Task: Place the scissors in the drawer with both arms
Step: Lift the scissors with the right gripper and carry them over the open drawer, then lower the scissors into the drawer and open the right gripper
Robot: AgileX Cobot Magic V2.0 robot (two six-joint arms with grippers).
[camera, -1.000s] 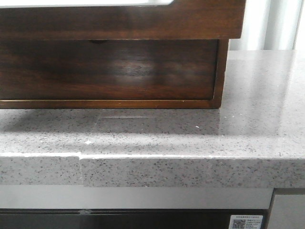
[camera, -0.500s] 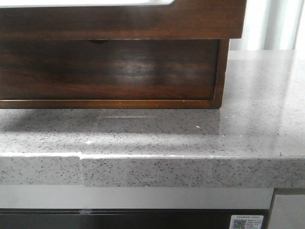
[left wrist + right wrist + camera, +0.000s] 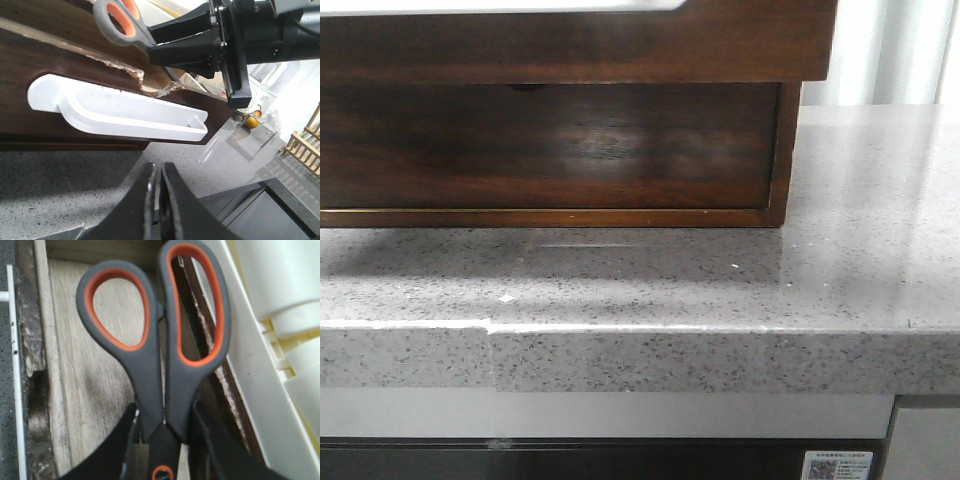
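Front view shows no change over the last second: the drawer (image 3: pixel 570 45) front is just as far out over the counter (image 3: pixel 860 250), no arm in frame, so you're in a hold, not a pull. The right gripper (image 3: pixel 162 432) has its fingers clamped on the scissors (image 3: pixel 155 340) near the pivot, handles pointing away from the wrist, hanging over the open drawer's pale wood floor (image 3: pixel 95 405). The left gripper (image 3: pixel 156 185) sits below the drawer's white handle cut-out (image 3: pixel 120 112), fingers together, gripping nothing. Scissors look above the floor, not resting on it, but the right wrist view can't settle height. I'd judge next as lower and release, then push the drawer shut with the left
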